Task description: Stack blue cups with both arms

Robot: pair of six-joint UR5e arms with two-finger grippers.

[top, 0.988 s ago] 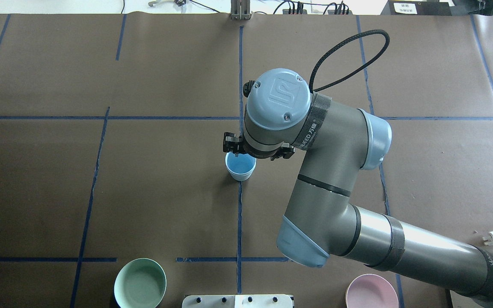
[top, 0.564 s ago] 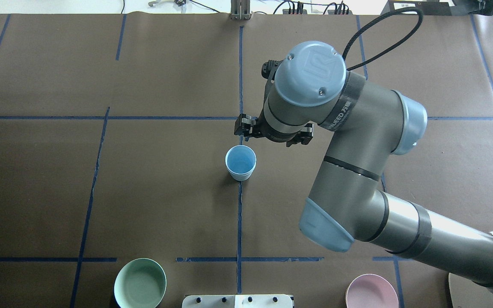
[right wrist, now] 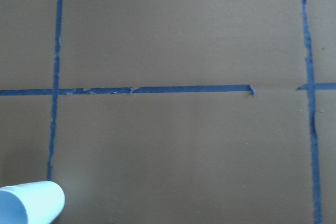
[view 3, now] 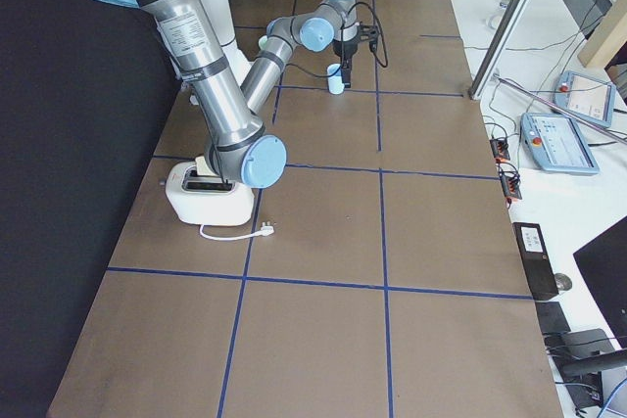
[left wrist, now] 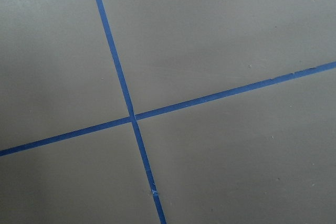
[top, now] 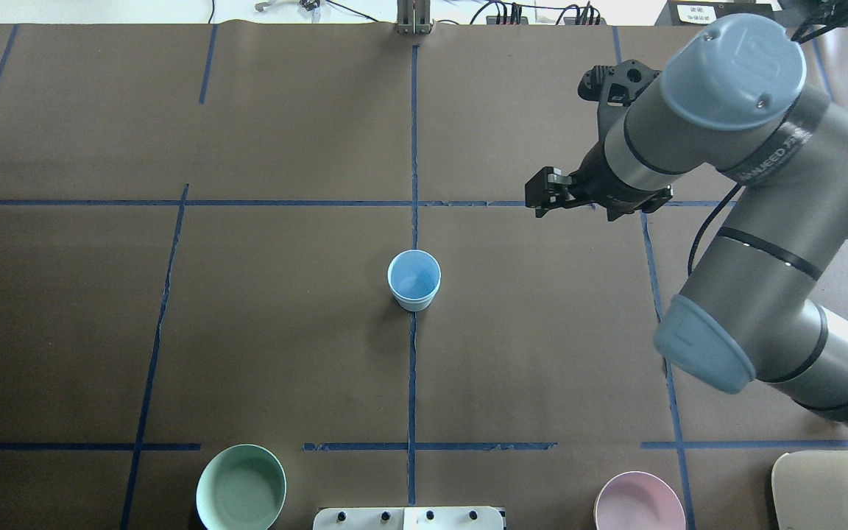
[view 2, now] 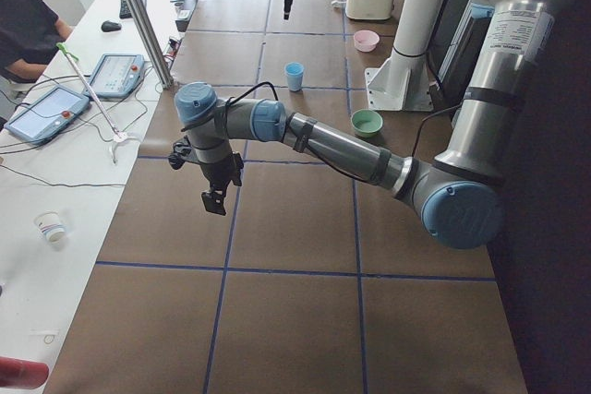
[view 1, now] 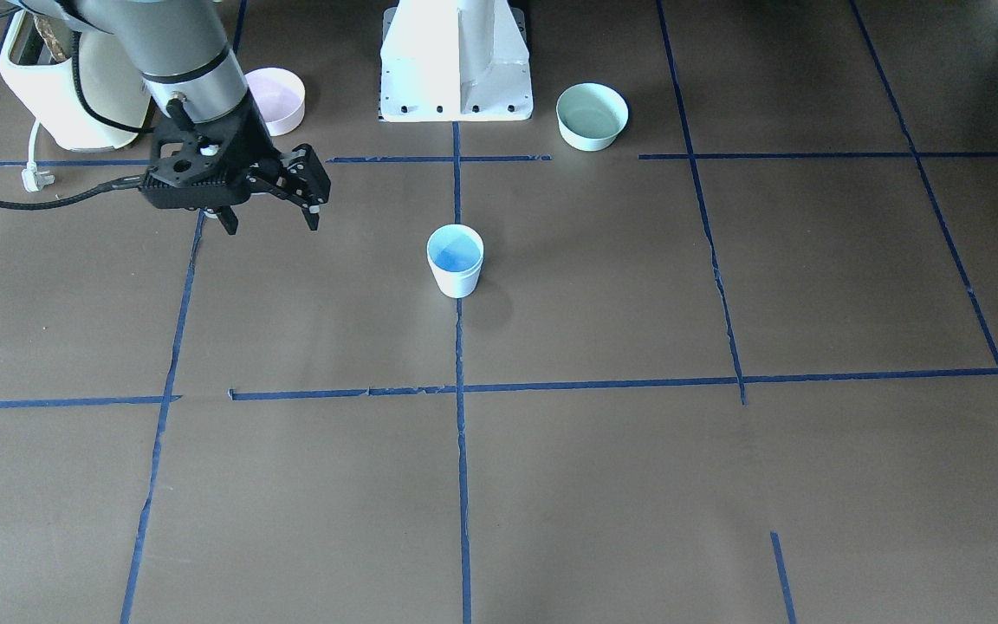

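Note:
One pale-blue cup [top: 414, 280] stands upright on the centre tape line; it also shows in the front view [view 1: 455, 260] and at the bottom left of the right wrist view [right wrist: 29, 203]. I cannot tell whether a second cup is nested in it; no other blue cup shows. My right gripper [view 1: 272, 217] is open and empty, raised well off to the cup's right and farther from the base, both fingers [top: 545, 197] visible from overhead. My left gripper [view 2: 214, 202] hangs over the table's left end, outside the overhead view; it is open.
A mint-green bowl [top: 241, 487] and a pink bowl [top: 639, 503] sit near the white pedestal base [view 1: 456, 61]. A white toaster [top: 832, 489] with a loose plug [view 1: 31, 178] stands by the right arm. The left wrist view shows only brown table [left wrist: 220, 40] with blue tape lines.
My right gripper was right over the cup; it has pulled away to the right and farther from the base. The cup has stayed in place.

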